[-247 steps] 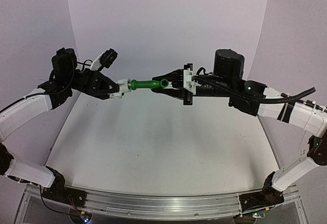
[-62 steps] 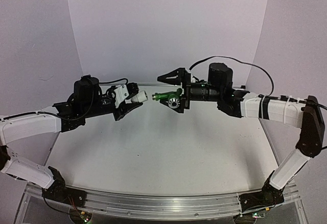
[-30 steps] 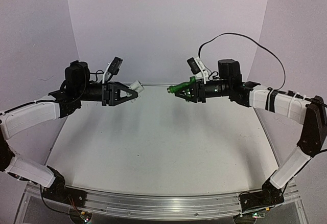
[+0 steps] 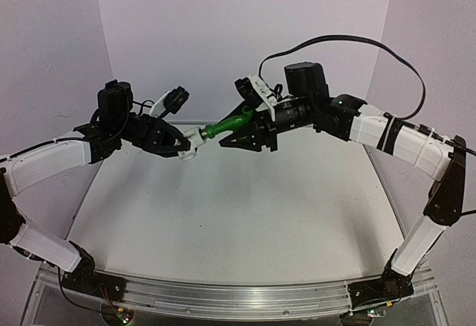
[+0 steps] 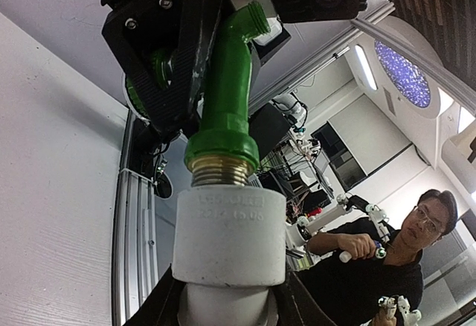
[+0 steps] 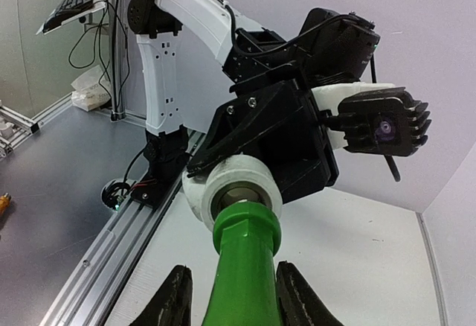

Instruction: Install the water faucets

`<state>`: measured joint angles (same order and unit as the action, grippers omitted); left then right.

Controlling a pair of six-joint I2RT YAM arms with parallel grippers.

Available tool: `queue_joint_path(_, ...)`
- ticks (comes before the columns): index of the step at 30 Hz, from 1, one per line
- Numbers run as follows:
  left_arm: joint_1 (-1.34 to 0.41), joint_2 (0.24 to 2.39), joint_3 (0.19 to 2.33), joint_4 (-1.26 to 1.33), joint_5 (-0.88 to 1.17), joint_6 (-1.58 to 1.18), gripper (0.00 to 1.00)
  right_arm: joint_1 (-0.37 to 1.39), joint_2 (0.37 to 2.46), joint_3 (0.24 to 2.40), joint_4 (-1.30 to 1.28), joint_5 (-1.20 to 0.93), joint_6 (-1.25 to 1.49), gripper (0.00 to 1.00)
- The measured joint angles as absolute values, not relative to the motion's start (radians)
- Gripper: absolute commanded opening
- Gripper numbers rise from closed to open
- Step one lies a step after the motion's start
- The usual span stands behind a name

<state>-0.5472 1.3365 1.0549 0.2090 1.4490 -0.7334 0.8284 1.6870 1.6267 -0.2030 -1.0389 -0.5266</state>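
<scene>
Assembly step, thread start: green tap meets white fitting in mid-air.

Top ext. view: left pincer (image 4: 184,146) is closed tight on the white fitting (image 4: 195,139). Right pincer (image 4: 239,131) is open around the green tap (image 4: 227,125), jaws spread round its stem. Tap slopes down-left into the fitting; both parts hang well above the counter (image 4: 223,222), toward its back. Left arm (image 4: 52,164) reaches in low, wrist aimed right. Right arm (image 4: 405,141) arches higher, wrist tipped down-left, so the pincers face tip to tip.

Left wrist view: fitting (image 5: 229,225) sits between own fingers at frame bottom. Brass thread (image 5: 222,168) shows as a short band btwn green collar & fitting mouth, so prob. only partly entered. Tap (image 5: 223,95) rises to its bend inside the opposite pincer.

Right wrist view: tap (image 6: 242,266) runs straight from own fingers to the fitting (image 6: 236,181) mouth; axes look approx. in line.

Technique (judgement): hold fitting fixed and spin tap about its own axis w/ light axial push. Correct any tilt first, since a skewed start would likely cross-thread. Re-grip rather than over-twist the wrist.
</scene>
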Motion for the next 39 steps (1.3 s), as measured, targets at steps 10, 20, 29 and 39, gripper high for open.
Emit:
queue_joint_path(10,-0.547,1.336,1.060,0.209,1.471,-0.734,0.00,0.847,1.713,1.686,-0.260,-1.051,-0.547,0.00)
queue_joint_path(20,-0.545,1.336,1.060,0.208,1.491,-0.708,0.00,0.856,1.738,1.737,-0.315,-1.073,-0.501,0.00)
queue_joint_path(29,-0.527,1.340,1.106,0.026,1.455,-0.453,0.00,0.841,1.784,1.773,-0.303,-1.129,-0.325,0.00)
queue_joint_path(39,-0.508,1.389,1.254,-0.282,1.328,-0.172,0.00,0.818,1.788,1.779,-0.279,-1.076,-0.201,0.00)
